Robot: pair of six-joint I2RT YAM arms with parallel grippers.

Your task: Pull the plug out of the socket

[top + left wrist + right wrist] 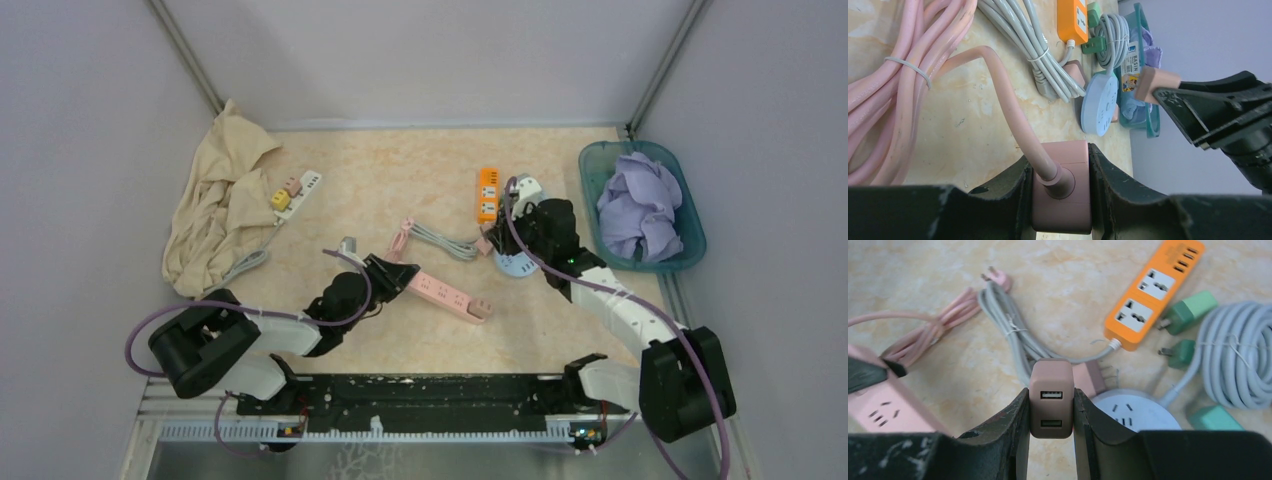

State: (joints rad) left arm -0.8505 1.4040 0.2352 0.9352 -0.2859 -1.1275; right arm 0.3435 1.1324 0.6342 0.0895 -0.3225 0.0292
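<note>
My left gripper (1059,156) is shut on the cord end of the pink power strip (1063,185), which is held above the table in the top view (450,295). My right gripper (1050,392) is shut on a brownish-pink USB charger plug (1051,397) and holds it in the air, apart from the strip (878,412). The plug also shows in the left wrist view (1158,84), between the right fingers (1218,107). In the top view the left gripper (395,272) and the right gripper (500,238) are well apart. One plug shows in the strip's sockets.
A round pale blue socket (517,265) lies under the right gripper. An orange strip (487,193), green plugs (1193,310), a grey cable bundle (440,240) and a pink cord coil (402,235) lie nearby. A teal basin (595,165) stands right; beige cloth (220,205) and a white strip (300,188) lie left.
</note>
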